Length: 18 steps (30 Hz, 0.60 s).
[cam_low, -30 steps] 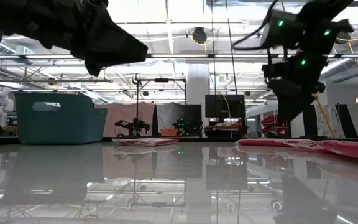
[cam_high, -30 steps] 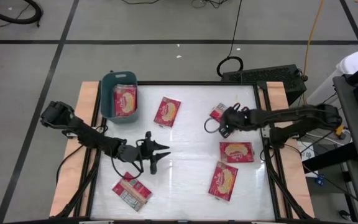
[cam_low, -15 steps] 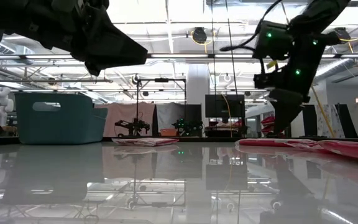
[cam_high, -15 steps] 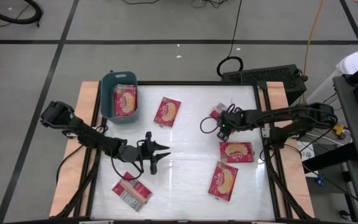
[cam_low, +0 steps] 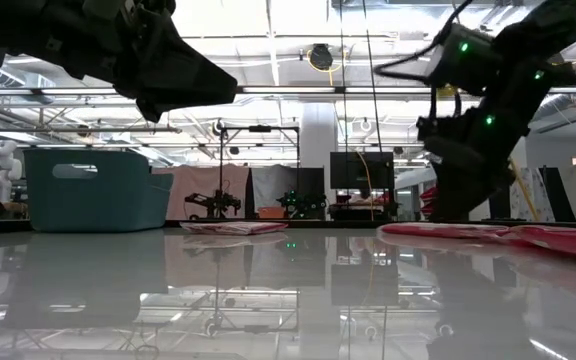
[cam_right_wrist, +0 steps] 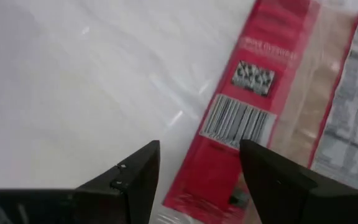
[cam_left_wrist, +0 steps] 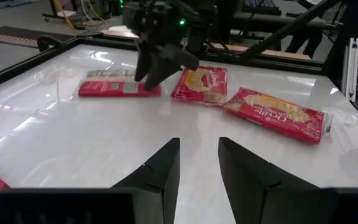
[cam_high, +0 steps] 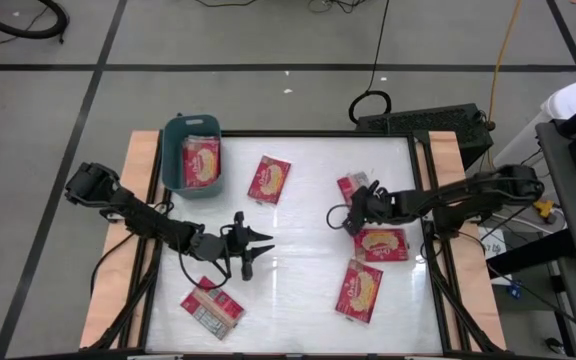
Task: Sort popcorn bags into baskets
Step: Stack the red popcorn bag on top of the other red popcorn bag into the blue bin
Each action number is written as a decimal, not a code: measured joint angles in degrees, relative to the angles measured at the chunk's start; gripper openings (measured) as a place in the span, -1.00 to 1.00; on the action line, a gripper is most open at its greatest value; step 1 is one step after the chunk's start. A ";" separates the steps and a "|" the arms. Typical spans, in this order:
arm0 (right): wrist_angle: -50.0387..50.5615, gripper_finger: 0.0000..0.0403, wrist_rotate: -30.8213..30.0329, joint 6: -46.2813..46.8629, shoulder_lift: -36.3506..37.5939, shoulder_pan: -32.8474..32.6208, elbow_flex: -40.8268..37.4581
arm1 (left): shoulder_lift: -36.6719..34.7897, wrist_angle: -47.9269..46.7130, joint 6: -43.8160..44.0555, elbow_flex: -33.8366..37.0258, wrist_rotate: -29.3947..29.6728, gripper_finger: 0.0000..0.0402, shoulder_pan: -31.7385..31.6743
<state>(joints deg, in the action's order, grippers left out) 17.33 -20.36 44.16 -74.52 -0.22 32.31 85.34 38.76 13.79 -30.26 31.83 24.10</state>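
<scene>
Red popcorn bags lie flat on the white table: one [cam_high: 269, 179] mid-table, a label-up one [cam_high: 349, 185] at right, two picture-up [cam_high: 380, 244] [cam_high: 359, 291], and a label-up one [cam_high: 211, 309] near the front. The teal basket [cam_high: 175, 160] at far left holds one packet [cam_high: 201, 162]. My right gripper [cam_high: 346, 217] [cam_right_wrist: 199, 149] is open, low over the near end of the label-up packet [cam_right_wrist: 247, 118]; I cannot tell if it touches. My left gripper [cam_high: 258, 250] [cam_left_wrist: 199, 143] hangs open over bare table.
The table has a dark raised frame [cam_high: 423, 200] and wooden side strips. The basket [cam_low: 93, 188] stands at the far left corner. Bare white surface lies between the two grippers and in front of the basket. A black box and cables sit beyond the far edge.
My right gripper has moved down toward the table and a little toward the near edge, ending at the near end of the label-up packet at right. More of that packet shows now. My left arm and all packets have stayed where they were.
</scene>
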 joint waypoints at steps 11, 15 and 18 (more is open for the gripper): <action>1.39 0.05 -9.96 -1.72 -0.35 -13.70 0.18 | -0.02 0.02 -0.28 0.00 0.00 -0.44 0.00; 3.95 0.05 -10.88 -9.63 -0.35 -15.82 0.18 | -0.02 0.02 -0.31 0.00 0.00 -0.44 0.00; 7.82 0.05 -14.17 -15.93 -0.35 -16.91 0.18 | -0.02 0.00 -0.56 0.00 0.00 -0.44 0.00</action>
<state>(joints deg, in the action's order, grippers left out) 25.15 -34.53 28.22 -74.87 -17.13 32.49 85.32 38.76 13.23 -30.26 31.83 24.10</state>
